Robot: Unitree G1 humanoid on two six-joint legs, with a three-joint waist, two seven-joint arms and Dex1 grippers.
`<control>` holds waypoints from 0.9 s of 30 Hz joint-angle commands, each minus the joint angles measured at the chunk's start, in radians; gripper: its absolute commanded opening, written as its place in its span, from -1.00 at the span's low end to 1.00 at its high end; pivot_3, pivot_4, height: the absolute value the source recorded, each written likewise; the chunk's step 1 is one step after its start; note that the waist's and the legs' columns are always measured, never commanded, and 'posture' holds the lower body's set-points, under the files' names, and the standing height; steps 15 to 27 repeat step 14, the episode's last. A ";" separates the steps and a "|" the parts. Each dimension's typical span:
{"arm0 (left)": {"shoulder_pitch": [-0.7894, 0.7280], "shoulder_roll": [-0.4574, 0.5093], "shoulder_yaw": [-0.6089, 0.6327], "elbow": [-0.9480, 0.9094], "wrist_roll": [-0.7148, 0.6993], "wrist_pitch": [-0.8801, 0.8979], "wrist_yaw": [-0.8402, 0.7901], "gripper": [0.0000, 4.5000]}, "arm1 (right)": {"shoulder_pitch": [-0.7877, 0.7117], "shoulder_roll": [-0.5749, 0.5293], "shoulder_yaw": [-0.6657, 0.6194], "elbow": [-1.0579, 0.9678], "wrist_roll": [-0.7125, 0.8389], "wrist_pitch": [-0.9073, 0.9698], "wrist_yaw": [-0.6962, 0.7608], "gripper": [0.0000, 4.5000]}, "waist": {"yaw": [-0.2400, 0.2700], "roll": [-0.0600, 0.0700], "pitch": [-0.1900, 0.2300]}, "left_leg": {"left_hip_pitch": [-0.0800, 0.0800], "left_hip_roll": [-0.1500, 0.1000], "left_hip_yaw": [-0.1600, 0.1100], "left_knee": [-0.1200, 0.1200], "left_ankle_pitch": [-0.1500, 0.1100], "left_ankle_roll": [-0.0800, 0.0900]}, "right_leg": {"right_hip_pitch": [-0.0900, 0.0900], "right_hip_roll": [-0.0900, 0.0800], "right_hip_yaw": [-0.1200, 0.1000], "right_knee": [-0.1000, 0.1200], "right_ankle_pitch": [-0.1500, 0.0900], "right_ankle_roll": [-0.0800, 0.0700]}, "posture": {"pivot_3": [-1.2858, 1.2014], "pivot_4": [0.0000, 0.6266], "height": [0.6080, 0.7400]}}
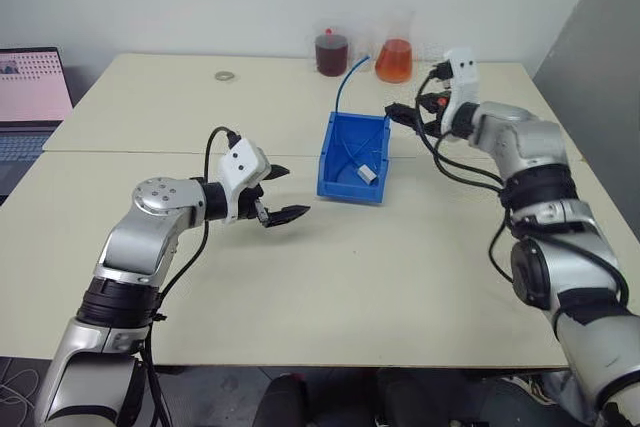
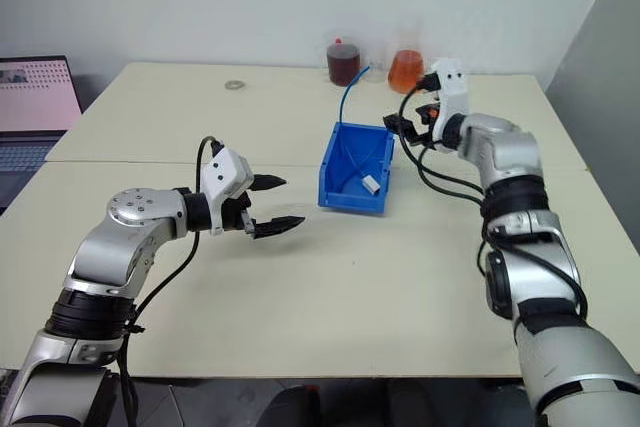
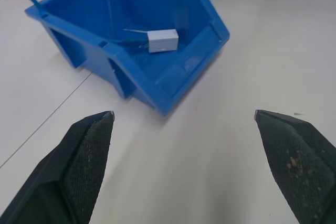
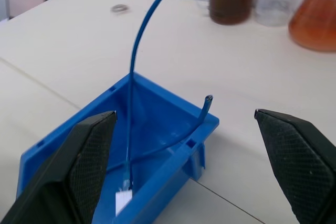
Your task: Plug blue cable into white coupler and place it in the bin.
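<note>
At frame center, blue cable [image 4: 132, 72] and white coupler [image 3: 163, 40] lie in the bin [image 1: 340, 179]; left gripper [image 1: 282, 193] and right gripper [image 1: 403, 117] gape wide, empty.

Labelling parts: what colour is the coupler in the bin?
White; the coupler shows best in the left wrist view, inside the blue bin.

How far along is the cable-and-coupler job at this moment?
It looks essentially finished. The white coupler lies inside the bin with the blue cable running down to it, the cable's end sticking up past the rim. Whether the plug is fully seated can't be seen. The left gripper and right gripper are open and empty; only withdrawing remains.
</note>
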 commanded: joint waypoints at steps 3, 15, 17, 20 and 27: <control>0.015 0.054 0.137 -0.017 -0.017 0.031 0.075 1.00 | 0.279 -0.174 -0.044 -0.543 0.134 0.075 0.175 0.99 | 0.002 0.000 0.000 | -0.003 0.001 -0.002 0.001 0.000 0.000 | -0.001 -0.001 -0.002 0.000 0.000 0.001 | 0.03 -0.52 1.00; -0.034 0.145 0.173 0.126 -0.024 0.002 0.009 1.00 | 0.571 -0.340 -0.127 -0.792 0.250 0.070 0.263 0.99 | -0.003 -0.001 0.002 | 0.009 -0.002 0.000 0.001 0.000 0.000 | 0.006 0.002 0.001 0.002 -0.002 0.006 | 0.03 -0.52 1.00; -0.034 0.145 0.173 0.126 -0.024 0.002 0.009 1.00 | 0.571 -0.340 -0.127 -0.792 0.250 0.070 0.263 0.99 | -0.003 -0.001 0.002 | 0.009 -0.002 0.000 0.001 0.000 0.000 | 0.006 0.002 0.001 0.002 -0.002 0.006 | 0.03 -0.52 1.00; -0.034 0.145 0.173 0.126 -0.024 0.002 0.009 1.00 | 0.571 -0.340 -0.127 -0.792 0.250 0.070 0.263 0.99 | -0.003 -0.001 0.002 | 0.009 -0.002 0.000 0.001 0.000 0.000 | 0.006 0.002 0.001 0.002 -0.002 0.006 | 0.03 -0.52 1.00; -0.034 0.145 0.173 0.126 -0.024 0.002 0.009 1.00 | 0.571 -0.340 -0.127 -0.792 0.250 0.070 0.263 0.99 | -0.003 -0.001 0.002 | 0.009 -0.002 0.000 0.001 0.000 0.000 | 0.006 0.002 0.001 0.002 -0.002 0.006 | 0.03 -0.52 1.00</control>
